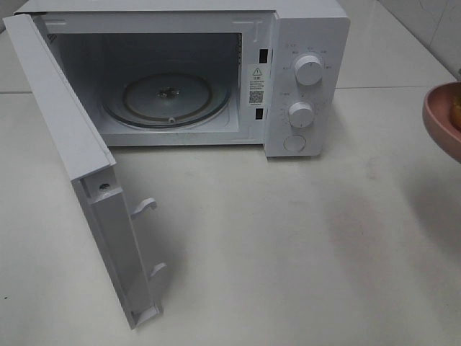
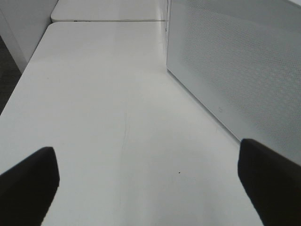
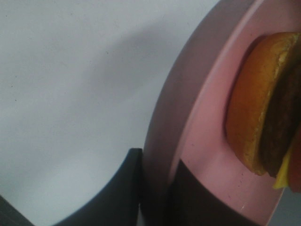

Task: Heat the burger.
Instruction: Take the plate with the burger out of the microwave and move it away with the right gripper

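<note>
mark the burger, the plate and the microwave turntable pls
burger (image 3: 249,103), right wrist view, on its bun.
plate (image 3: 188,99), right wrist view, on its rim.
turntable (image 1: 194,97), exterior high view, on bare glass right of its hub.

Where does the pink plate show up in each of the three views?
Exterior high: pink plate at the right edge, raised off the table.
Left wrist: not in it.
Right wrist: plate rim clamped in the right gripper, burger on it.
Shared landmark: white table.

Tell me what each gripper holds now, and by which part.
The right gripper holds the pink plate by its rim, with the burger on it. The left gripper is open and holds nothing.
</note>
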Robot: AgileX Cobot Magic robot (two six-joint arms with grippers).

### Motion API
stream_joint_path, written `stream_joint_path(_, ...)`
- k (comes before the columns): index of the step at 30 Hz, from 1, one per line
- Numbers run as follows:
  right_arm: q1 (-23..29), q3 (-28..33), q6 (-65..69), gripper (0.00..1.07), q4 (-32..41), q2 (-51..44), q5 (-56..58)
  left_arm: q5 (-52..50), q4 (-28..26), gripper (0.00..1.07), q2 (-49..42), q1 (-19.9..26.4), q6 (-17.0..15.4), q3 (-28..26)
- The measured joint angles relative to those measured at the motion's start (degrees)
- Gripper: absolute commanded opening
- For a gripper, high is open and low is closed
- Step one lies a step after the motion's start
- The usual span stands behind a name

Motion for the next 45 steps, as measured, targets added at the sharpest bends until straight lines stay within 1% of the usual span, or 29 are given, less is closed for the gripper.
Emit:
stream_joint_path(6, 0.00, 0.00, 4.07, 0.03, -0.52, 0.00, 2.64, 0.00, 0.00, 0.98, 0.00, 0.00, 0.00, 0.00)
stream_joint_path(10, 0.00, 0.00, 9.05, 0.03, -1.72, 0.00, 5.33, 0.00, 0.00, 0.98, 0.00, 0.00, 0.00, 0.00)
stream_joint_path(20, 0.00, 0.00, 16.44, 0.03, -1.95, 0.80, 8.77, 0.00, 0.00, 0.98, 0.00, 0.00, 0.00, 0.00)
stream_joint_path(24, 0.00, 0.00, 21.54, 0.03, -2.41, 4.70, 11.46, 0.00, 0.00, 0.98, 0.00, 0.00, 0.00, 0.00)
stream_joint_path(26, 0.00, 0.00, 22.52, 0.03, -2.41, 5.61, 11.69, 0.00, 0.00, 0.98, 0.00, 0.00, 0.00, 0.00)
stream_joint_path(30, 0.00, -0.06, 29.79, 0.03, -2.41, 9.05, 11.57, 0.00, 0.00, 0.98, 0.00, 0.00, 0.00, 0.00)
stream_joint_path(31, 0.00, -0.06, 29.79, 0.03, -2.41, 9.05, 11.57, 0.00, 0.00, 0.98, 0.00, 0.00, 0.00, 0.00)
stream_joint_path(34, 0.00, -1.55, 36.55, 0.03, -2.35, 11.97, 12.03, 0.00, 0.00, 0.98, 0.00, 0.00, 0.00, 0.00)
stream_joint_path(40, 0.00, -4.07, 44.35, 0.03, -2.46, 15.81, 12.61, 0.00, 0.00, 0.98, 0.00, 0.00, 0.00, 0.00)
stream_joint_path(45, 0.00, -4.70, 49.33, 0.04, -2.52, 19.02, 12.49, 0.00, 0.00, 0.98, 0.00, 0.00, 0.00, 0.00)
